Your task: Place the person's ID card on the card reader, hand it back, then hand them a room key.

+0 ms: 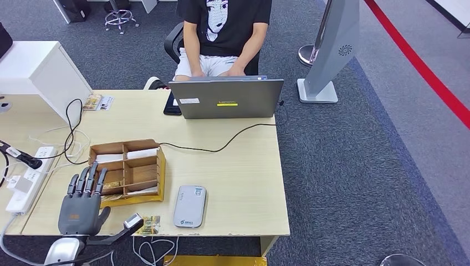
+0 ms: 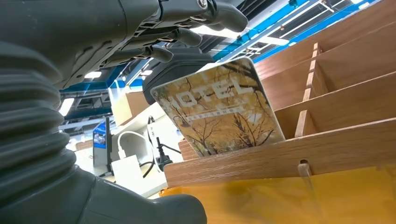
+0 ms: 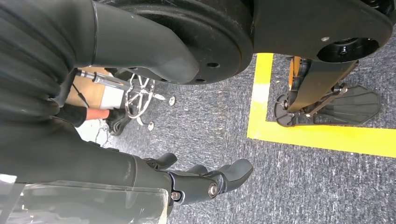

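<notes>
The wooden table (image 1: 238, 166) takes most of the head view, and a person (image 1: 224, 33) in a black shirt sits at its far side behind an open grey laptop (image 1: 226, 98). A black cable (image 1: 221, 145) runs from the laptop across the table top toward a wooden box (image 1: 128, 170) with several compartments, which stands near the front left part of the table. At the left edge lies a white power strip (image 1: 25, 180) with plugs in it. Just to the right of the box, near the front edge, lies the grey card reader (image 1: 189, 206), flat and with nothing on it. The left hand (image 1: 83, 202) hovers at the front left corner of the box, its fingers stretched out and apart, holding nothing. In the left wrist view a room key card (image 2: 217, 107) with the word HOTEL and a yellow tree picture stands tilted in a compartment of the box, close below the fingers (image 2: 187, 37) but not touched by them. The right hand (image 3: 205, 182) hangs low over the grey carpet (image 3: 299, 186), its fingers loosely curved with nothing in them. A small yellowish card (image 1: 148, 224) lies at the front edge of the table, between the left hand and the card reader.
</notes>
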Controlling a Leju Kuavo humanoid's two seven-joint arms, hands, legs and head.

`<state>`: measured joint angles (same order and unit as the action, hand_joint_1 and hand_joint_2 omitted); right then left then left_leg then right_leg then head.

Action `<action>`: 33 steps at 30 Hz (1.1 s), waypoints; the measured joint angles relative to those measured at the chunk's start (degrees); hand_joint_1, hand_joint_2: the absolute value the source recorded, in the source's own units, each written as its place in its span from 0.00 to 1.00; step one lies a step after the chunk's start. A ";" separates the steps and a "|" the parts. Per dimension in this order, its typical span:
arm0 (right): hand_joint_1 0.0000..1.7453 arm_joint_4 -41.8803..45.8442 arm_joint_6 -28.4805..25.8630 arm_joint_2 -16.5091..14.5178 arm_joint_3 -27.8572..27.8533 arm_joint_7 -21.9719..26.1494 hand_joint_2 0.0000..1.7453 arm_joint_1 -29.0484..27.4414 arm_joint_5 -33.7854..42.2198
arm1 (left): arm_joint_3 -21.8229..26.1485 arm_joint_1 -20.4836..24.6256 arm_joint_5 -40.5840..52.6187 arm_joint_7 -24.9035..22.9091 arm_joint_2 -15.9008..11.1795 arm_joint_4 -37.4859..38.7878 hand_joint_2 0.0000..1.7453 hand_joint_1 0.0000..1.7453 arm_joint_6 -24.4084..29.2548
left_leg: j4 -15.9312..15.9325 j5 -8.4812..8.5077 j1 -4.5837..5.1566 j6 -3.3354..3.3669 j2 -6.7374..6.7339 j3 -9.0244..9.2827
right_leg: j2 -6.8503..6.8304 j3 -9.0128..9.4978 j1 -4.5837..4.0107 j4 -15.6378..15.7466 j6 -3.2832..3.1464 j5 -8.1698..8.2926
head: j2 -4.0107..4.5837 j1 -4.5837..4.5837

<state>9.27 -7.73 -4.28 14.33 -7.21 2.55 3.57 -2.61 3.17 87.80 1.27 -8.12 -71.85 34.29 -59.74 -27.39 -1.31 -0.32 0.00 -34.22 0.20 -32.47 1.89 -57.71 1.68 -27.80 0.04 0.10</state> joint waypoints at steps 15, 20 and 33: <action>0.00 0.00 0.28 0.00 0.03 0.02 1.00 0.02 -0.09 | -0.61 1.35 0.01 -0.40 0.10 3.48 1.00 1.00 -0.35 | 0.00 0.00 0.00 0.00 -0.01 -0.01 | 0.02 -0.03 0.00 0.00 0.00 0.00 | 0.00 0.00; 0.00 0.00 0.28 0.00 0.03 -0.05 1.00 0.02 -0.05 | -0.61 1.75 0.02 -0.16 0.10 3.98 1.00 1.00 -0.22 | 0.00 0.00 0.00 0.00 0.00 0.00 | 0.01 -0.01 0.00 0.00 0.00 0.00 | 0.00 0.01; 0.00 0.00 0.28 0.00 0.03 -0.24 1.00 0.02 -0.01 | -0.61 2.29 0.02 -0.14 0.10 4.22 1.00 1.00 0.17 | 0.00 0.00 0.00 -0.01 -0.01 0.01 | 0.02 0.00 0.00 0.00 0.00 0.00 | 0.00 0.00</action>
<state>9.27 -7.45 -4.28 14.36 -7.45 2.57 3.57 -3.21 5.47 87.82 1.14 -8.02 -67.63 34.47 -59.74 -27.39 -1.32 -0.32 -0.01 -34.21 0.22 -32.46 1.89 -57.72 1.68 -27.80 0.04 0.11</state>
